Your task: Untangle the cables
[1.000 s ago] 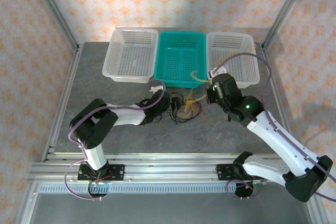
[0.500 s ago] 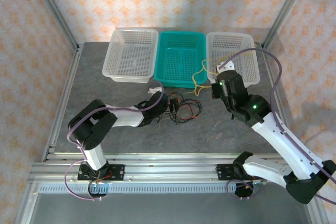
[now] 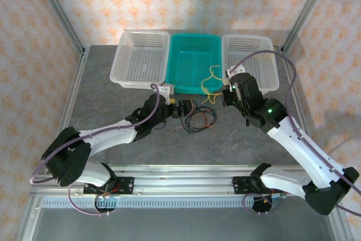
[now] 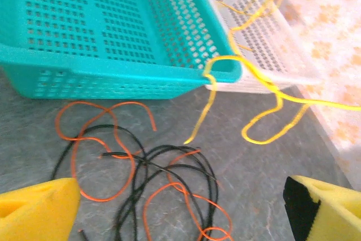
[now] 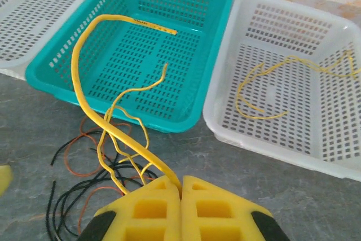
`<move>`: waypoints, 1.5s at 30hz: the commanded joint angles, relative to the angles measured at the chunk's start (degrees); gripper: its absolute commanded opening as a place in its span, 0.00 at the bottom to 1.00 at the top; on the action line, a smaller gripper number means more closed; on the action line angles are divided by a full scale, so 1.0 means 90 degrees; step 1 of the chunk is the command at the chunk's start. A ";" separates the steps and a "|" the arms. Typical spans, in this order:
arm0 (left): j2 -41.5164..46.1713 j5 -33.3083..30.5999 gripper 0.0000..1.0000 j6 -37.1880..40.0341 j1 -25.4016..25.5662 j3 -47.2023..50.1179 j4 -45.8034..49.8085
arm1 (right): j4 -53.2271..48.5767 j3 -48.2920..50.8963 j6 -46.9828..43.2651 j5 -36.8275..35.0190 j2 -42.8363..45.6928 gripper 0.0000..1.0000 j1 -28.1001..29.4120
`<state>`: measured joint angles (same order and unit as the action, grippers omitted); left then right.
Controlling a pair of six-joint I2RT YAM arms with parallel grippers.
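Note:
On the grey table in front of the teal basket [image 3: 194, 60] lies a tangle of black and orange cables [image 3: 198, 119]. My left gripper [image 3: 183, 109] stands open just left of it; in the left wrist view the black and orange loops [image 4: 163, 179] lie between and ahead of its fingertips [image 4: 35, 210], untouched. My right gripper [image 5: 181, 187] is shut on a yellow cable [image 5: 90, 100], which arches up over the teal basket's front rim [image 5: 113, 111]. That yellow cable [image 3: 211, 82] hangs left of the right gripper [image 3: 225, 96], its lower strands near the tangle.
Three baskets stand in a row at the back: white left [image 3: 141, 57], teal middle, white right [image 3: 265, 60]. A thin yellow cable [image 5: 271, 91] lies in the right white basket [image 5: 338, 139]. Bare table lies near both arm bases.
The right gripper has lifted the yellow cable up and away from the black and orange tangle, toward the baskets. The left arm has stretched out, its gripper still beside the tangle.

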<state>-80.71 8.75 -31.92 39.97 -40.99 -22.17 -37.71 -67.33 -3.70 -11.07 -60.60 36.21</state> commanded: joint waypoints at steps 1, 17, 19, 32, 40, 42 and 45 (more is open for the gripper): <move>-0.0166 0.0711 0.93 0.0486 -0.0025 -0.0343 -0.0285 | 0.0060 -0.0267 0.0167 0.0239 -0.0029 0.00 -0.0019; -0.0391 -0.0331 0.88 0.0868 -0.0041 -0.0197 -0.0182 | -0.0246 -0.0777 0.0684 0.1061 -0.0104 0.00 -0.0029; -0.0378 -0.0334 0.88 0.0960 -0.0056 -0.0207 -0.0126 | -0.0345 -0.0820 0.0463 0.0973 -0.0050 0.00 -0.0028; -0.0395 0.0607 0.94 0.2171 -0.0351 -0.0800 0.1056 | -0.1006 -0.1120 -0.0712 0.1184 0.0304 0.00 -0.0029; -0.0241 0.1104 0.95 0.2556 -0.0490 -0.0949 0.1483 | -0.1267 -0.1266 -0.0884 0.1447 0.0376 0.00 -0.0021; -0.0269 0.1239 0.95 0.2632 -0.0522 -0.1034 0.1535 | -0.1292 -0.1274 -0.0963 0.1540 0.0414 0.00 -0.0030; -0.0324 0.1218 0.96 0.2718 -0.0543 -0.1143 0.1652 | -0.1372 -0.1303 -0.1030 0.1834 0.0459 0.00 -0.0029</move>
<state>-84.58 18.06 -9.93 35.62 -48.90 -9.37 -48.25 -76.84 -11.31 2.63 -57.69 36.18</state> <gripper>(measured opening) 0.955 0.038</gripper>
